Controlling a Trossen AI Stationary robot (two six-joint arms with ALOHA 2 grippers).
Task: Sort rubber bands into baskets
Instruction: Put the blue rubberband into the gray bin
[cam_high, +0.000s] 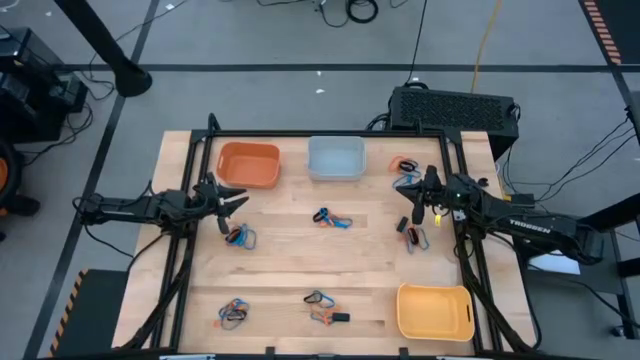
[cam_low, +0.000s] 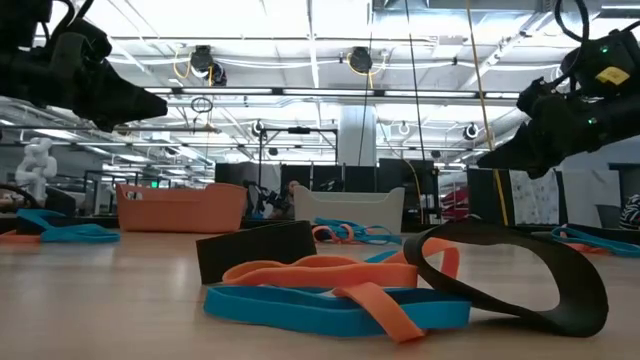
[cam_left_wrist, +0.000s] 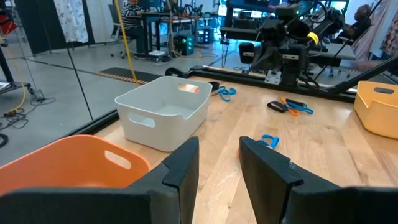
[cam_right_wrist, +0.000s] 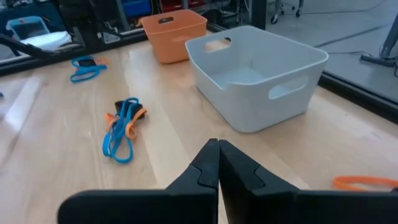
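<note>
**Baskets mostly bare, bands on table**

Pale basket looks empty; orange basket and yellow basket insides not fully seen. Rubber bands lie in clumps on tabletop. Left gripper parted, holding nothing, beside orange basket; right gripper clenched, empty.

wooden table, baskets, rubber bands
</note>
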